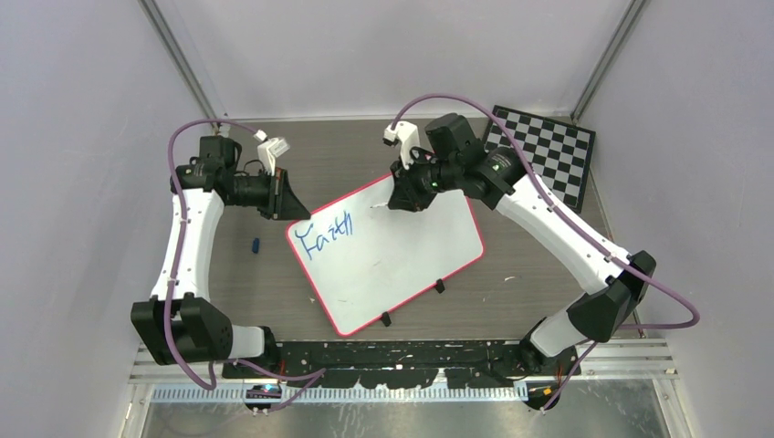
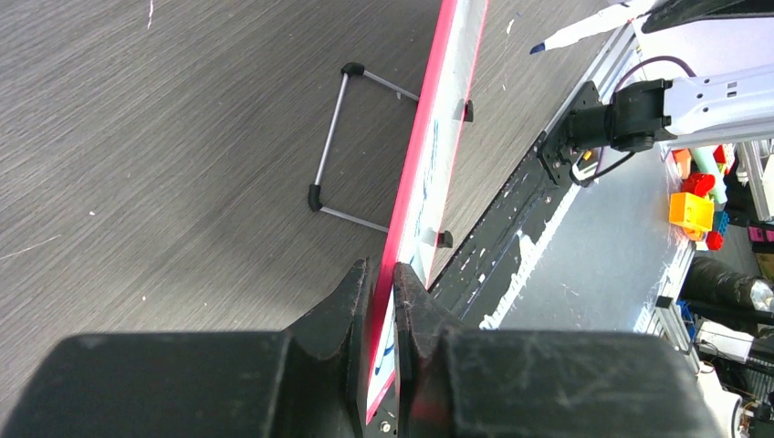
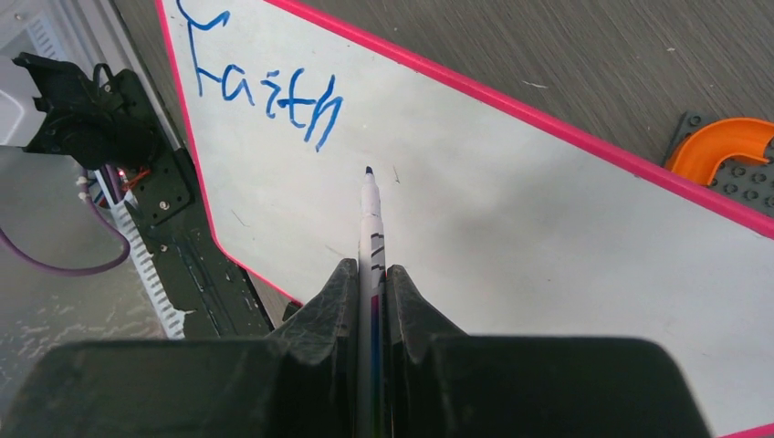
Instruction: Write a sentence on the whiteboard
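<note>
The whiteboard [image 1: 402,265], white with a red-pink rim, lies tilted on the wood table. Blue writing on it reads "Faith" [image 1: 329,234], near its upper left corner; it also shows in the right wrist view [image 3: 265,91]. My left gripper [image 2: 379,274] is shut on the whiteboard's rim [image 2: 415,173] at the upper left corner. My right gripper [image 3: 370,274] is shut on a white marker [image 3: 370,219]. Its dark tip [image 3: 368,171] is at or just above the board, to the right of the word. In the top view the right gripper [image 1: 402,196] is over the board's upper edge.
A black-and-white checkered board [image 1: 548,151] lies at the back right. A small blue cap [image 1: 256,245] lies on the table left of the whiteboard. The board's wire stand [image 2: 342,137] shows behind it. An orange curved piece [image 3: 721,146] lies on a grey plate.
</note>
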Action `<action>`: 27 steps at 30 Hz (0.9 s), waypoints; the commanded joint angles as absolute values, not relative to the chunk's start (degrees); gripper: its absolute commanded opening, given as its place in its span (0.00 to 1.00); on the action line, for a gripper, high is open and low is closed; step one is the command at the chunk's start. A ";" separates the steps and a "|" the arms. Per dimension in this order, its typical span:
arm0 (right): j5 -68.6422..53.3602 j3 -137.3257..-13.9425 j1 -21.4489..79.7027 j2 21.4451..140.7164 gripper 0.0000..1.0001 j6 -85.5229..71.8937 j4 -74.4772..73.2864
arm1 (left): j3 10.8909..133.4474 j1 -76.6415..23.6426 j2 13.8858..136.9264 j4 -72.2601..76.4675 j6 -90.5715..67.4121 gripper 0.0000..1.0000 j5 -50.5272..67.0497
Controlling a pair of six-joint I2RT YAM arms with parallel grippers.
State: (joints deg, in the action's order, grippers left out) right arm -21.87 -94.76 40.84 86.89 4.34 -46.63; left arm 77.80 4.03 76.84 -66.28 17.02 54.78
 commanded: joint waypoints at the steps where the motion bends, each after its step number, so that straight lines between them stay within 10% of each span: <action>1: -23.03 -94.48 42.02 86.57 0.00 2.92 -41.81 | 77.52 1.85 78.23 -69.79 17.81 0.00 53.44; 27: -10.19 -94.25 46.05 91.16 0.00 2.99 -37.86 | 77.56 1.01 78.67 -70.49 19.04 0.00 53.61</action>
